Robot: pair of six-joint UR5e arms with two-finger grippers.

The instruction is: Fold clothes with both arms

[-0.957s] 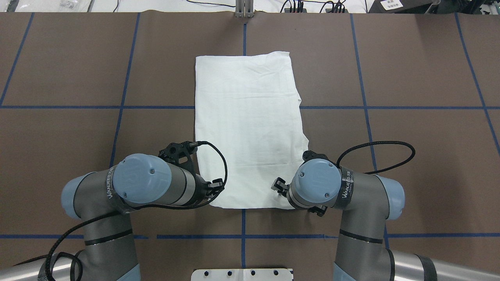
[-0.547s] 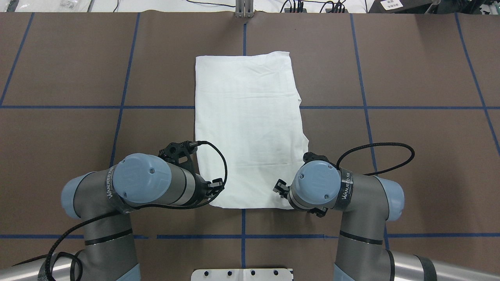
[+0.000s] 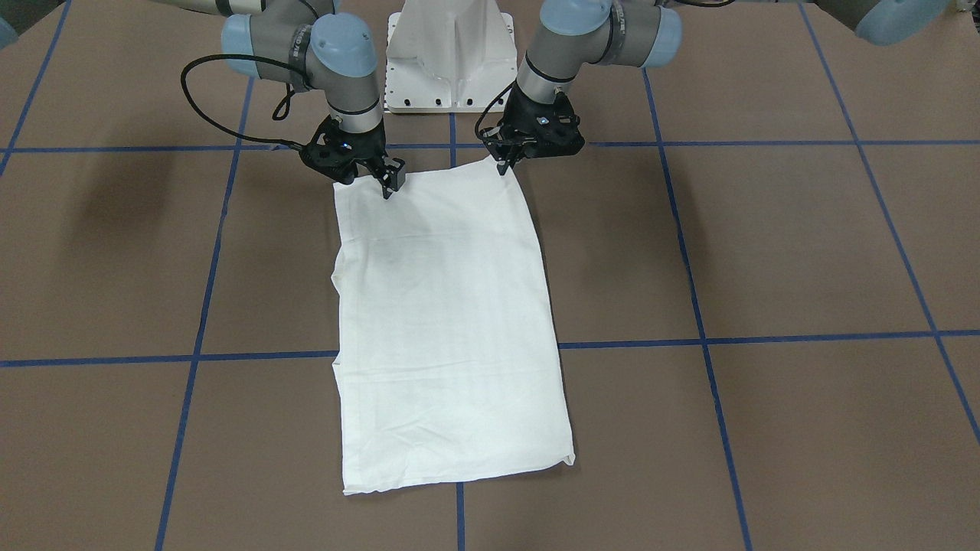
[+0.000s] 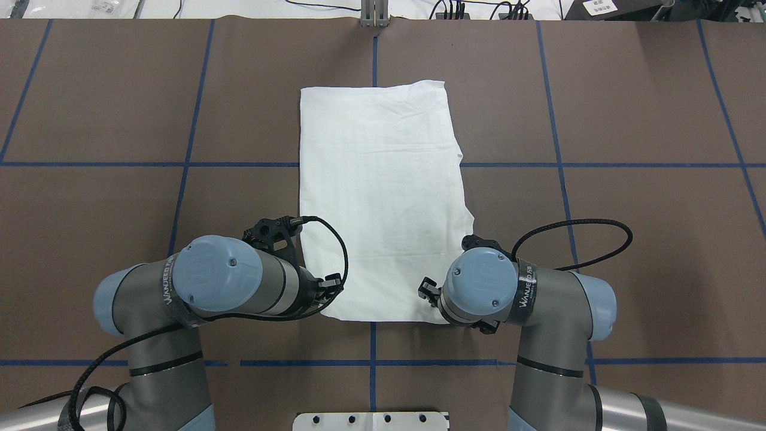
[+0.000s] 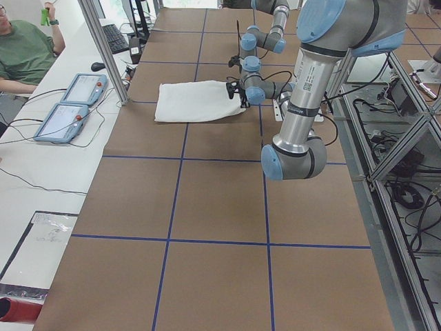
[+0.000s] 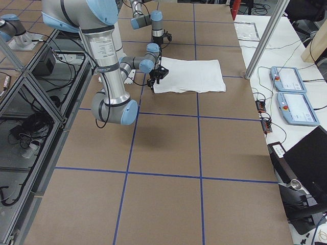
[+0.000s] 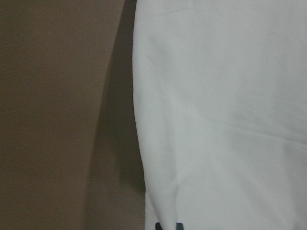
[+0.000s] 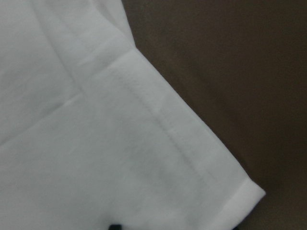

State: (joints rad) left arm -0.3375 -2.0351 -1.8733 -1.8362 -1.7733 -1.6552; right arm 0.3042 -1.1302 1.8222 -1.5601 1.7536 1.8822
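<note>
— Where is the T-shirt (image 4: 377, 197)?

— Flat on the brown tabletop (image 4: 628, 239), folded into a long white rectangle with the plain side up. It lies lengthwise away from the robot, across the middle blue tape line (image 4: 374, 57). The edge on the robot's right steps outward partway along.

— And the arms?

— Both reach to the short edge nearest the white pedestal base (image 3: 452, 53). The left end effector (image 3: 503, 165) has its tips at that edge's corner, touching the cloth. The right end effector (image 3: 389, 184) points down onto the cloth, a little in from the other corner.

— Are they pinching it?

— The left one is, the right one not yet. The left fingers are nearly shut, but the right fingers are still wide open. Each wrist camera shows white fabric and brown tabletop, with a dark sliver at the bottom edge.

— Anything else in those wrist views?

— The right one shows a stitched hem corner (image 8: 192, 158) against the tabletop. The left one shows a side edge of the shirt with a dark shadow beside it.

— Anyone around?

— A person in a green top (image 5: 24, 52) sits at the far side, seen from the left.
</note>
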